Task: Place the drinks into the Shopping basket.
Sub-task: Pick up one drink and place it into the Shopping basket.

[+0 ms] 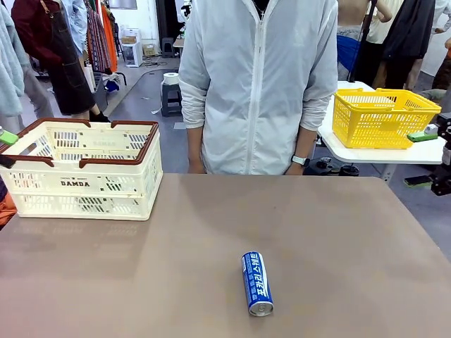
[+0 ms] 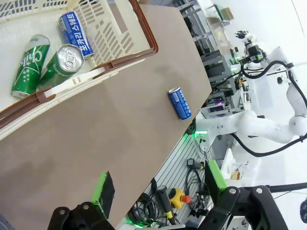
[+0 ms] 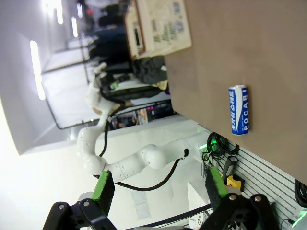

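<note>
four drinks in all: one blue can (image 1: 257,283) lying alone on the brown table (image 1: 352,239), two green cans (image 2: 31,63) and another blue can (image 2: 76,34) inside the shopping basket (image 1: 79,184) at the table's left, both the left gripper (image 2: 158,194) and right gripper (image 3: 157,187) wide open and empty, a person in a white jacket (image 1: 257,84) at the table's far edge in a busy room.

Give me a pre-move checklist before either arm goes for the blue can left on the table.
1. Blue metal drink can lying on its side on the brown table, nothing around it: ok.
2. Left gripper open, nothing held: ok.
3. Right gripper open, nothing held: ok.
4. Cream-white slotted shopping basket with brown rim has room; it holds two green cans and one blue can: ok.
5. Person's hands off the tabletop: ok.
</note>
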### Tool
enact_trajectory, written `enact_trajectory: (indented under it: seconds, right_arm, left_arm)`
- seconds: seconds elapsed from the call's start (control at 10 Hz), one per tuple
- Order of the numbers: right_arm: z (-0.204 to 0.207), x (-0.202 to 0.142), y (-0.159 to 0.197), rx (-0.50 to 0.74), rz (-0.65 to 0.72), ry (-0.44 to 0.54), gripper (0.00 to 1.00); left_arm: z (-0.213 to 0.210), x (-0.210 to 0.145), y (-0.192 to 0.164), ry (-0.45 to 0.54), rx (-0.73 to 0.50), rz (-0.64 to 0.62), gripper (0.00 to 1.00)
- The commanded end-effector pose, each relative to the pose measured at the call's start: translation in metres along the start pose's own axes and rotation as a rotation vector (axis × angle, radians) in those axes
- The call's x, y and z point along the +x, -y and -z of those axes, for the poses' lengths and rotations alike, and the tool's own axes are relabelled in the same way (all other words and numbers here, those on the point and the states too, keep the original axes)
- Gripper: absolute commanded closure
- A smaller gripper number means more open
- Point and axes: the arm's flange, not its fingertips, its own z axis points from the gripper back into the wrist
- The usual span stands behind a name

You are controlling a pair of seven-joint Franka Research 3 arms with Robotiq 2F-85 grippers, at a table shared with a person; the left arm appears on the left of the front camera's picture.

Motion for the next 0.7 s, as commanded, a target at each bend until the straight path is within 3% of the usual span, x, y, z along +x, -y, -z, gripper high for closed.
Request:
enact_trajectory:
  seconds: [0.0,0.6]
  right_arm:
    - [-0.0018,-0.0016,-0.0025,-0.008,0.008,-0.007,0.00]
    - [-0.0018,-0.0016,-0.0025,-0.008,0.008,-0.007,0.00]
  left_arm:
    - [-0.0008,-0.0014,0.0014,0.005,-0.001,-0.012,0.00]
    - [-0.0008,-0.0014,0.0014,0.005,-0.001,-0.012,0.00]
